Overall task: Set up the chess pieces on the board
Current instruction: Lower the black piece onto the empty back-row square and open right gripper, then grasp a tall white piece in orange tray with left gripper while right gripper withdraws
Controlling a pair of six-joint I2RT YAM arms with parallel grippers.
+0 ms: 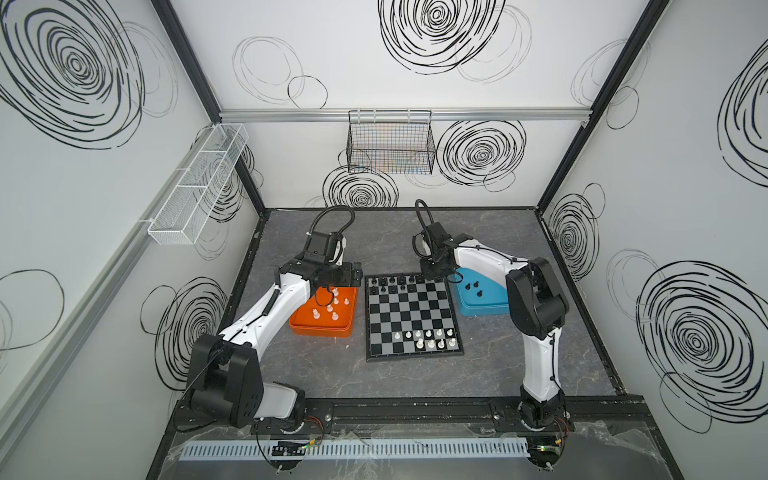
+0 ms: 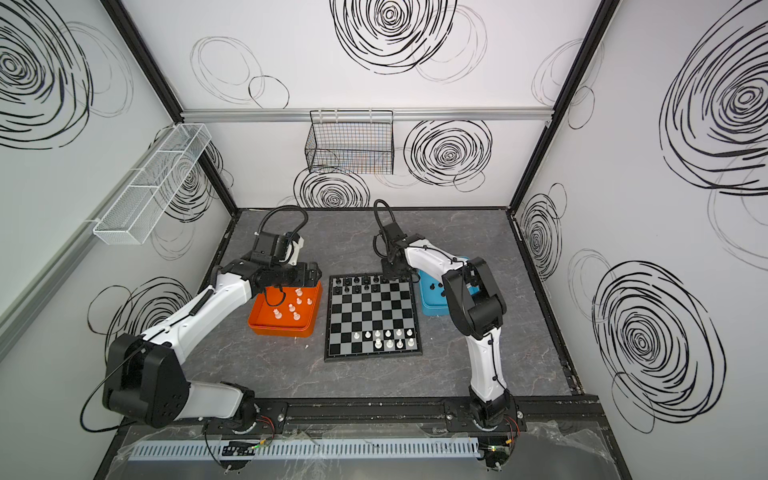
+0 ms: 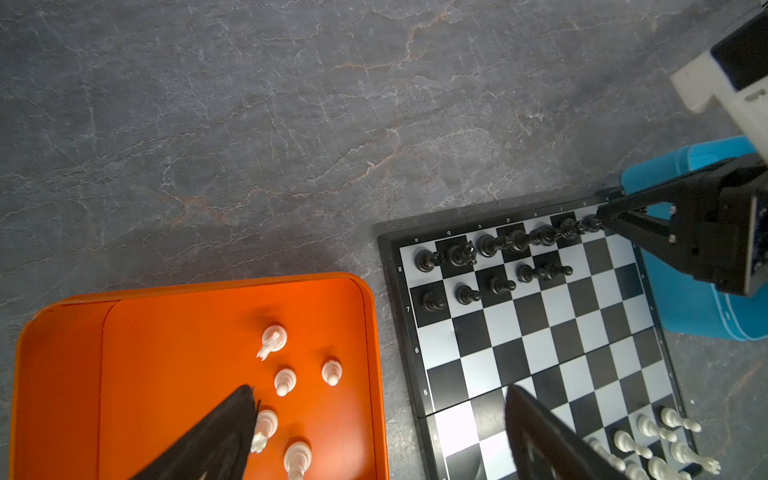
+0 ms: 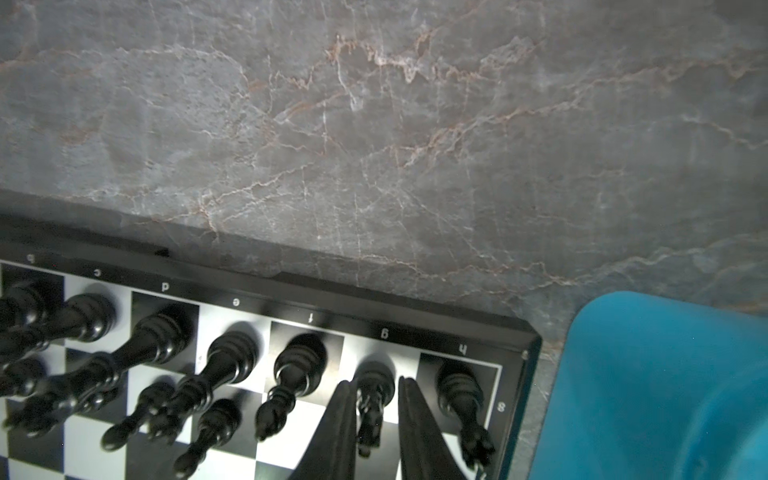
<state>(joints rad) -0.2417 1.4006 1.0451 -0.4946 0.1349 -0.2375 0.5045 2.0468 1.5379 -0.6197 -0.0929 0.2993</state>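
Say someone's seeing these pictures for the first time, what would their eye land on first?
Probably the chequered board mid-table, black pieces lined along its far rows and white pieces on its near rows. Next, the bright orange tray at its left with loose white pieces, and the blue tray at its right. The right gripper straddles a black piece near the board's far right corner.

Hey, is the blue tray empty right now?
No, three black chess pieces stand inside the blue tray in a top view.
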